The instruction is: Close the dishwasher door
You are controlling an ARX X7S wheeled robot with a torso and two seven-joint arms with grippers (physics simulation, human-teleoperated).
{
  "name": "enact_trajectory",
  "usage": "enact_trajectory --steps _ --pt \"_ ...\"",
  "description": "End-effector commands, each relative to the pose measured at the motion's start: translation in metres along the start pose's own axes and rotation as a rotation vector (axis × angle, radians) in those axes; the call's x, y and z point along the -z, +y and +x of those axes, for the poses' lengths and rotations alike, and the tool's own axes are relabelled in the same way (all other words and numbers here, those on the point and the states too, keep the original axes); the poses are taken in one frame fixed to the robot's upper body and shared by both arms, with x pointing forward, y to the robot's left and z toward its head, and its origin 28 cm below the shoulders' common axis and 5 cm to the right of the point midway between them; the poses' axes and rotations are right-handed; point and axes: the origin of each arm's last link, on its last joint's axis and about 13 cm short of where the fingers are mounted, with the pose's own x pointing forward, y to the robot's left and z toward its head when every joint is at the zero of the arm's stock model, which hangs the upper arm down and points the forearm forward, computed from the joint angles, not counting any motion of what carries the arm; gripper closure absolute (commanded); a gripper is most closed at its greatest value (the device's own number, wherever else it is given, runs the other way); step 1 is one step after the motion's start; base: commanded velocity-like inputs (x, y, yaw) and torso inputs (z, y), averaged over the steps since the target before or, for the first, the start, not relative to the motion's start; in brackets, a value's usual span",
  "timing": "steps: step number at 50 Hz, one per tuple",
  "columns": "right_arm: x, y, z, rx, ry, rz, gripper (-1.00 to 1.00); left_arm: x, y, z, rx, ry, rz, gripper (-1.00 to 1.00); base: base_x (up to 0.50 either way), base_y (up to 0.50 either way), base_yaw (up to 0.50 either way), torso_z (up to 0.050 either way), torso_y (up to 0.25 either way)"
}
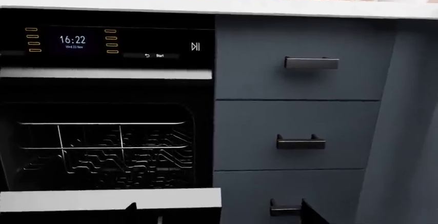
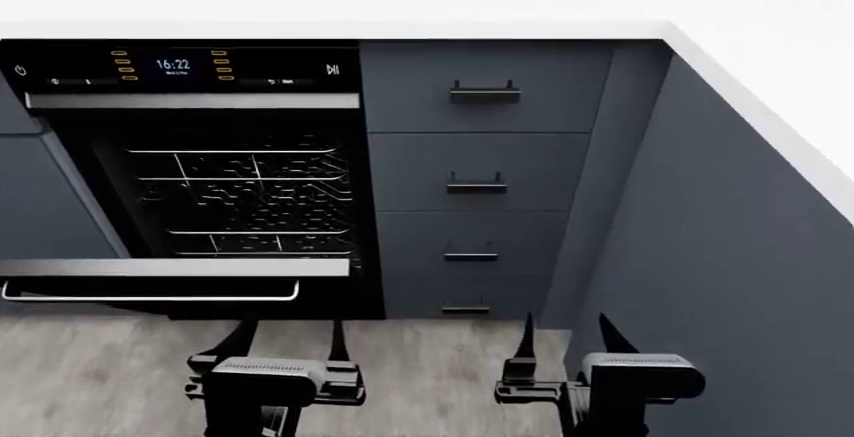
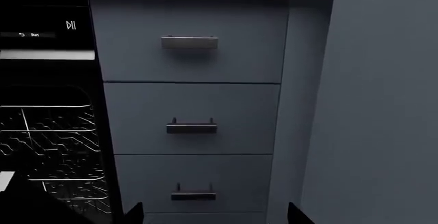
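Open dishwasher door [image 2: 174, 269], swung down and sticking out low toward the robot. Hinged at the bottom of the dishwasher [image 2: 200, 69], with the wire racks [image 2: 254, 192] showing behind it. Long way of the door and of its thin silver handle [image 2: 147, 295]: side to side, across the head view. From up here, only the silver-grey edge strip and the handle on show.

Left gripper [image 2: 291, 345] with both fingers spread wide, holding nothing. Sits just in front of the right half of the door, near the front edge but not touching. Right gripper [image 2: 567, 342] spread wide too, holding nothing. Sits in front of the grey-blue drawers [image 2: 474, 172], off to the side of the door and well apart from it.

So: door straight ahead of the left gripper, a bit up and a bit to its left. Nearer arm by far: the left one. Probably best to get under the front edge or the handle, then lift up and push away toward the racks. No part of the closing done yet, by the look of it.
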Motion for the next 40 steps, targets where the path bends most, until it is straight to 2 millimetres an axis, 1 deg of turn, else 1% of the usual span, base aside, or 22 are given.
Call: enact_trajectory --steps 1,22,33,40 --pt "-0.002 -0.0003 -0.003 -0.003 -0.004 -0.003 -1.0 -0.0024 -0.0003 -0.0024 -0.009 0.006 -0.026 -1.0 0.0 0.0 0.0 -0.05 0.0" --pt "0.0004 0.0007 -0.0032 -0.009 0.005 -0.012 -1.0 -0.0001 0.0008 -0.002 -0.027 0.028 -0.048 -1.0 0.0 0.0 0.0 -0.05 0.001" --pt "0.0018 0.0011 -0.0038 -0.013 0.01 -0.015 -1.0 0.001 -0.0002 -0.0037 -0.014 0.038 -0.059 -1.0 0.0 0.0 0.0 -0.05 0.03" --pt "0.0063 0.0042 -0.0086 -0.033 0.023 -0.027 -1.0 0.0038 -0.0022 -0.0069 0.004 0.05 -0.052 -1.0 0.0 0.0 0.0 -0.05 0.008"
